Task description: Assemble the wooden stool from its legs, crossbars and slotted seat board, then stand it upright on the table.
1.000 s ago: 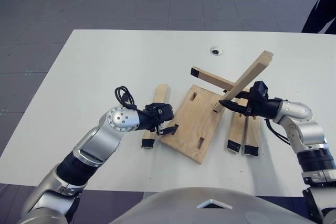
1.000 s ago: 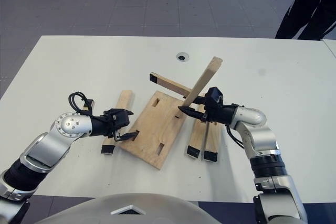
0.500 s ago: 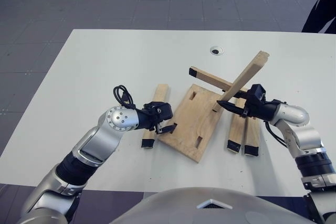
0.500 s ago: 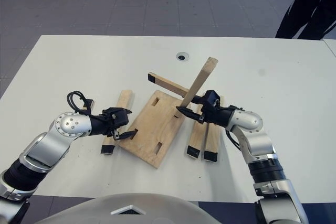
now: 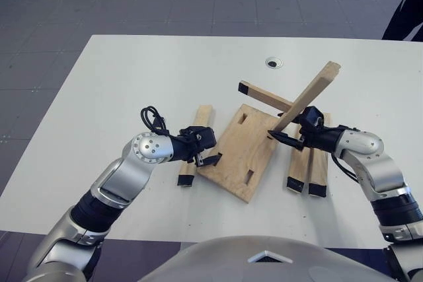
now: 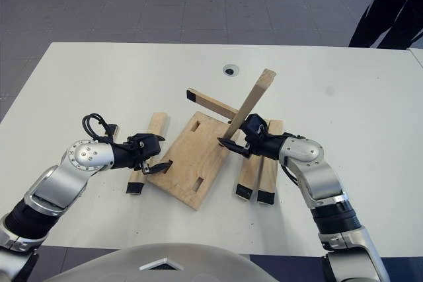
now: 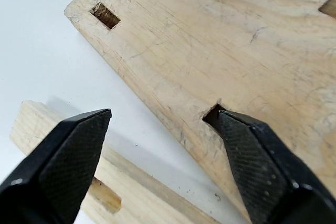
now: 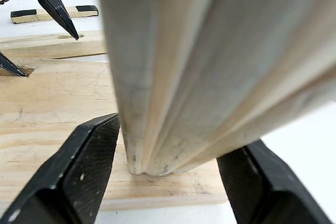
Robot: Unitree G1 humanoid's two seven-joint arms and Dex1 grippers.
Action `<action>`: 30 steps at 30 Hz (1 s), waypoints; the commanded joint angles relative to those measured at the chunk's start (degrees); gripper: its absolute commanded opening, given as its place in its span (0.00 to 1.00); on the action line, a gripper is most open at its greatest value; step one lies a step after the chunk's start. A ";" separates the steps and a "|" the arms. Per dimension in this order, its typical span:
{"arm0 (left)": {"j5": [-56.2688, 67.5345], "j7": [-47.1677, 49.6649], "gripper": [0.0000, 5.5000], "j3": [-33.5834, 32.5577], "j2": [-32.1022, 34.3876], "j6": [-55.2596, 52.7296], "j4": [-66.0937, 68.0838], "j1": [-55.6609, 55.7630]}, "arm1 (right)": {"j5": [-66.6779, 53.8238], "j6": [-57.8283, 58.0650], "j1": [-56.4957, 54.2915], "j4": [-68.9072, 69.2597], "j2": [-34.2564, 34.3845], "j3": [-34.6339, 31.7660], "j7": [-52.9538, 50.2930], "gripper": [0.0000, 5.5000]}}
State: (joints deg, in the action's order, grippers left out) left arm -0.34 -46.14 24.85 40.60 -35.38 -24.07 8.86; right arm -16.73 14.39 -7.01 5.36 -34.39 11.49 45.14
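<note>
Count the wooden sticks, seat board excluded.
6 sticks: two left of the seat board, one behind it, two side by side to its right, one tilted stick in the right hand, end on the board. More could hide under it.

From the head, our two eyes look forward and down across the worktop (image 5: 132, 77), sharing nearly all of it. Our wrist cameras both sit close over the seat board (image 7: 220, 35).

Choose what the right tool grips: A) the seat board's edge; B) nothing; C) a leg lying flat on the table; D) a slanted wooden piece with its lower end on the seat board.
D: the right tool is shut on the slanted wooden piece, whose lower end rests on the seat board.
</note>
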 commanded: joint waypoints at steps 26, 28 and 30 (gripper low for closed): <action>-4.74 18.59 0.69 0.76 -12.65 -25.71 1.51 1.88 | 9.80 5.75 1.68 -5.44 -6.23 -6.65 -2.01 0.80; -4.72 19.14 0.69 0.15 -12.45 -25.35 1.94 1.71 | 10.44 5.34 1.19 -5.35 -5.47 -5.73 -1.71 0.80; -4.31 19.22 0.69 0.42 -12.60 -25.16 1.45 1.62 | 11.53 4.99 -0.07 -6.28 -4.25 -4.50 -2.24 0.80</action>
State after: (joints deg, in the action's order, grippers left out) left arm -3.66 -27.80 24.84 26.75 -58.68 -23.92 11.99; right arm -6.74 19.48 -5.93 -0.18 -39.70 5.41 42.95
